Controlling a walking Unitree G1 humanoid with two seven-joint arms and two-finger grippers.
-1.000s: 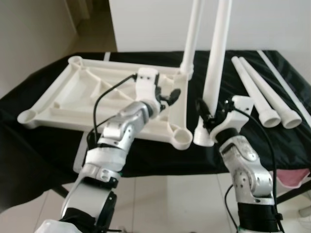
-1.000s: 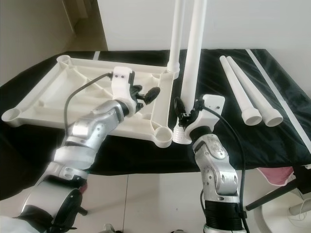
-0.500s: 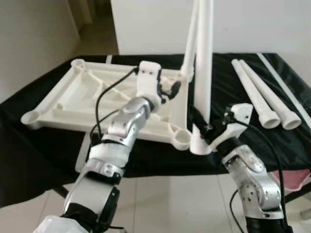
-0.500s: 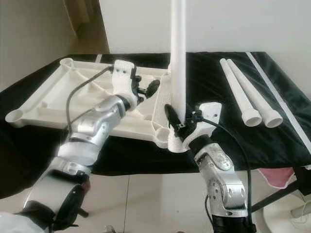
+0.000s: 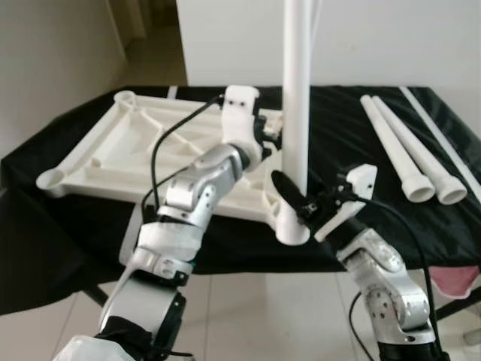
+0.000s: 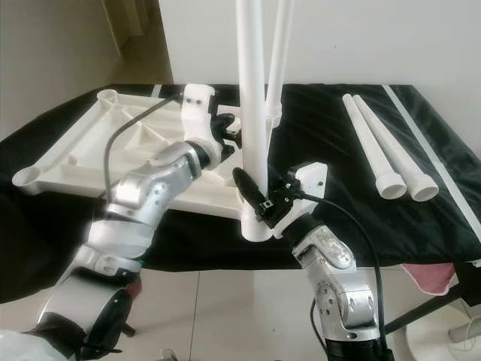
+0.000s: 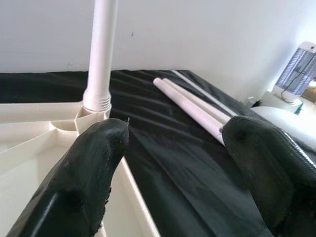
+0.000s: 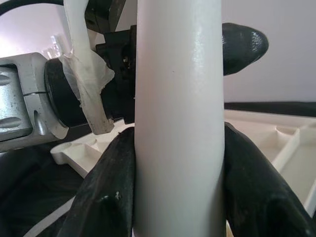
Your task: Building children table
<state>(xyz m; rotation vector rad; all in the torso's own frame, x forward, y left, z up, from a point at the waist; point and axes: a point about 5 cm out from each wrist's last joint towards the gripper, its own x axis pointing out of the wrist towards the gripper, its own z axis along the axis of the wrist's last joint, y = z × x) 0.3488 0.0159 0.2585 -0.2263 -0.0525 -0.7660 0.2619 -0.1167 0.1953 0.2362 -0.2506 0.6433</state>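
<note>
1. The right gripper is closed around a white table leg, near its lower, wider end. In the right wrist view both black fingers press on the two sides of the tube.
2. This held leg stands almost upright. Its long axis runs up out of the top of the picture, and its flared end hangs at the front edge of the table, just beside the near right corner of the tabletop panel.
3. The left gripper is over the right part of the panel, with its fingers spread apart and nothing between them. It points toward a second leg that stands upright in the far right corner socket of the panel.
4. The white panel lies upside down on the black cloth, ribs up, with round sockets at its corners. Its long side runs left to right, and its left corners are near the left edge of the cloth.
5. Two more legs lie side by side on the cloth to the right, well apart from the panel, flared ends toward the robot.
6. Between the panel and these lying legs is bare black cloth.
</note>
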